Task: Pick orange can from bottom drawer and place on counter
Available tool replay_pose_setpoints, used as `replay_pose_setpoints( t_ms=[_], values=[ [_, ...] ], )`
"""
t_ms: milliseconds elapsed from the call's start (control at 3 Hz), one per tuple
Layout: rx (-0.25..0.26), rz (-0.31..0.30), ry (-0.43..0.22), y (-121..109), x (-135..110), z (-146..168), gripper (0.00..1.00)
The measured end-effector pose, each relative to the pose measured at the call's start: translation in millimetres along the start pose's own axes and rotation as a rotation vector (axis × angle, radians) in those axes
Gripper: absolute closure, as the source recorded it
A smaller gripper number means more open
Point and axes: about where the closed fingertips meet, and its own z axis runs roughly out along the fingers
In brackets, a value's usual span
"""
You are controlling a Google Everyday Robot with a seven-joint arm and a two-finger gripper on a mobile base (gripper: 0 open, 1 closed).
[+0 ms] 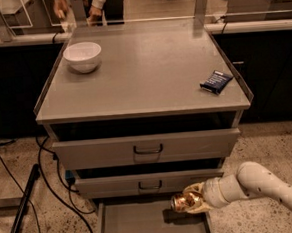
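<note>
Your gripper (194, 202) is clenched on the orange can (181, 202), holding it just above the floor of the open bottom drawer (143, 225), toward its right side. The pick looks made, so lifting is the step in hand. Next, raise the can clear of the upper drawers (148, 147) and carry it over the counter (143, 78), setting down apart from the white bowl (82, 56) and blue packet (216, 81).

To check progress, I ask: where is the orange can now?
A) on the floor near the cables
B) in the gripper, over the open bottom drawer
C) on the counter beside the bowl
B: the gripper holds the orange can over the bottom drawer, near its right edge.
</note>
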Motion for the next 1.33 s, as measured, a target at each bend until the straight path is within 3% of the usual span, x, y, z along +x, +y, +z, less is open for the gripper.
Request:
replay_pose_setpoints(
  t_ms=[333,667,1000,1333],
  values=[
    [0.045,0.038,0.024,3.5,-68.3,-74.7,1.00],
    [0.131,0.005,0.027,1.1,-152.2,-167.1,1.00],
    [0.155,-0.029,0.080,-0.7,-170.7,-189.5,1.00],
    [0.155,-0.029,0.080,-0.8,-171.0,-189.8,1.00]
  ],
)
